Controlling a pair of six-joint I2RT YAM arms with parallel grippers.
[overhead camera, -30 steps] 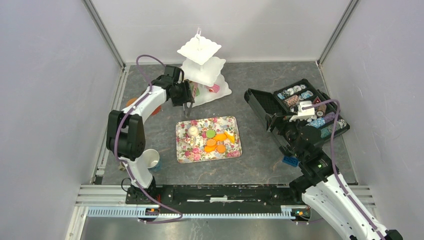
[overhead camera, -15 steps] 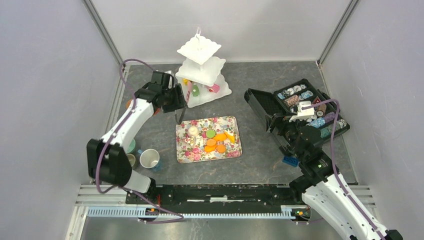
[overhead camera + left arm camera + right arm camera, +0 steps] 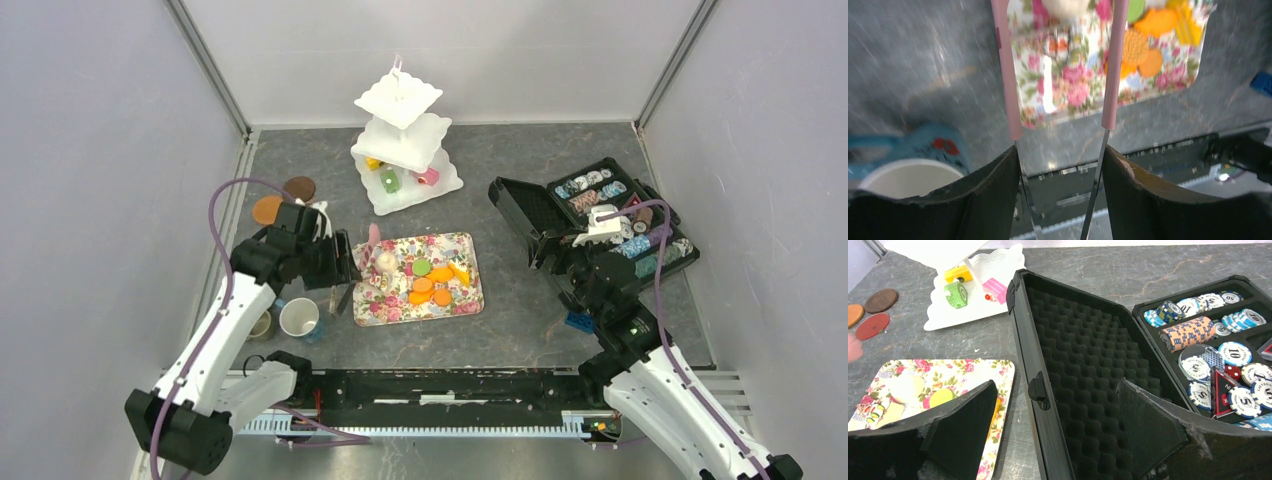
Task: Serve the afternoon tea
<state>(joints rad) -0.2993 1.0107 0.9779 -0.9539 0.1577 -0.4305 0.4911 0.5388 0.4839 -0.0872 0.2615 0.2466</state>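
Step in hand: collect cake from tray.
- Left gripper (image 3: 1061,150) clamps pink tongs (image 3: 1007,75); tong arms spread.
- Floral tray (image 3: 1058,112) ahead of tips; orange biscuits (image 3: 1143,47) ahead-right.
- Next move: advance tongs, straddle the small pale cake, squeeze.
- Right gripper (image 3: 1056,384): wide, empty.

Pink and red roses on cream cover the tray (image 3: 375,306). Its biscuits (image 3: 422,291) are orange, one cake (image 3: 422,266) green, another piece (image 3: 460,272) yellow. The tiered stand (image 3: 400,100) is plain white, the tongs (image 3: 1113,60) pale pink with bare metal ends. I see a brown saucer (image 3: 299,188) and an orange saucer (image 3: 267,210). The case (image 3: 530,215) is black, its chips (image 3: 1188,332) striped blue, white and tan. The table (image 3: 520,310) is mottled grey.
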